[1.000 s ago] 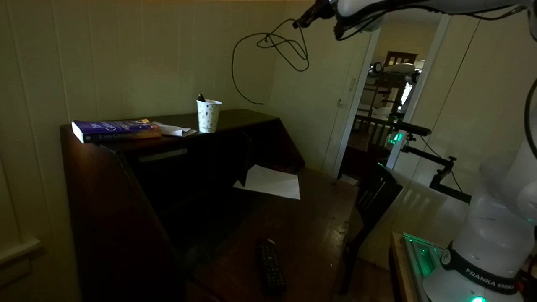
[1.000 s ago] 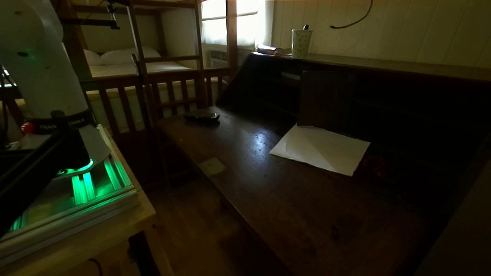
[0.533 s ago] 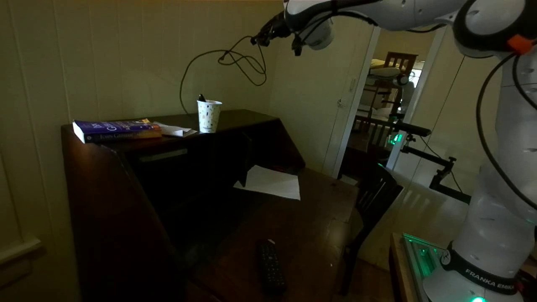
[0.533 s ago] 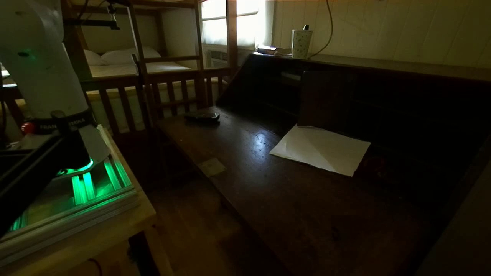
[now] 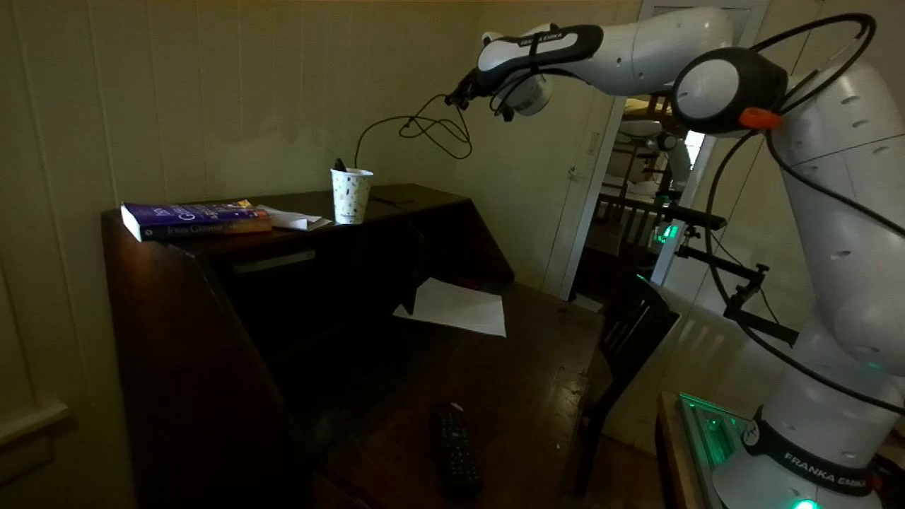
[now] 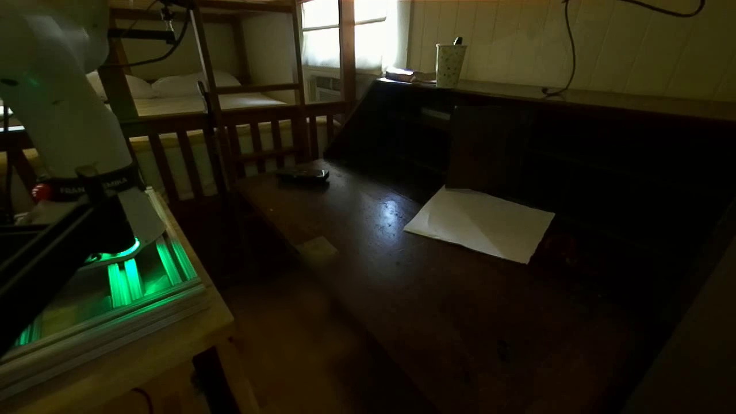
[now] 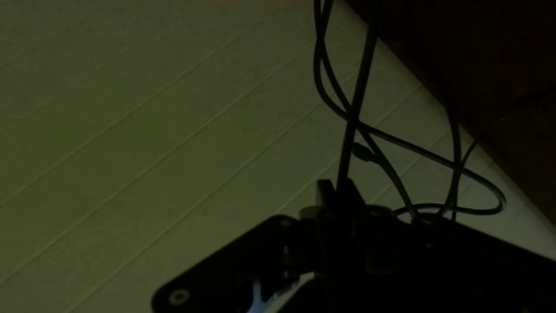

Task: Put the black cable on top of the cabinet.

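Note:
My gripper (image 5: pixel 454 101) is above the right part of the cabinet top (image 5: pixel 435 196) in an exterior view. In the wrist view my gripper (image 7: pixel 338 188) is shut on the black cable (image 7: pixel 364 74), which runs out between the fingertips. The cable hangs in loose tangled loops left of and below the gripper. One strand drops behind the cup. In an exterior view the cable's lower end (image 6: pixel 573 54) hangs down and appears to touch the dark brown cabinet's flat top (image 6: pixel 632 99). The gripper is out of that view.
A patterned paper cup (image 5: pixel 351 196) with a dark item in it, a purple book (image 5: pixel 198 220) and folded paper (image 5: pixel 293 220) sit on the cabinet top. White paper (image 5: pixel 459 307) and a black remote (image 5: pixel 456 449) lie on the desk surface below. A wall stands behind.
My gripper has come down with the cable, first moving left, then slightly back right, in an exterior view. The cable's hanging end has come down to the cabinet top.

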`<move>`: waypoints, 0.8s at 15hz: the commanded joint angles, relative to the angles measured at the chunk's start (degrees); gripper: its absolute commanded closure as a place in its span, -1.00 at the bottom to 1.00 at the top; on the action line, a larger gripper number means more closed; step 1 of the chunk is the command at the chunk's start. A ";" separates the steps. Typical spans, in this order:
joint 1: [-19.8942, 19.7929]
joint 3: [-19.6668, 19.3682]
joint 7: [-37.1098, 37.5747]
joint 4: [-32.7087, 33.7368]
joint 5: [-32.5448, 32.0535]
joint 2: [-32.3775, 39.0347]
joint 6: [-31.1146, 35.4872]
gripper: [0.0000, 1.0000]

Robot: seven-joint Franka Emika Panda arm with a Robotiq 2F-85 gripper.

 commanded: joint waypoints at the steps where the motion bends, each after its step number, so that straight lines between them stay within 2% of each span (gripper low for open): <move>1: -3.18 4.40 -2.47 7.11 1.77 5.26 -2.85 0.97; 5: -3.54 6.24 -1.67 8.71 0.26 7.95 -5.37 0.97; 10: -3.65 7.00 -1.33 9.65 0.53 11.03 -3.72 0.97; 12: -4.23 8.51 -2.24 9.84 1.17 12.45 -3.91 0.97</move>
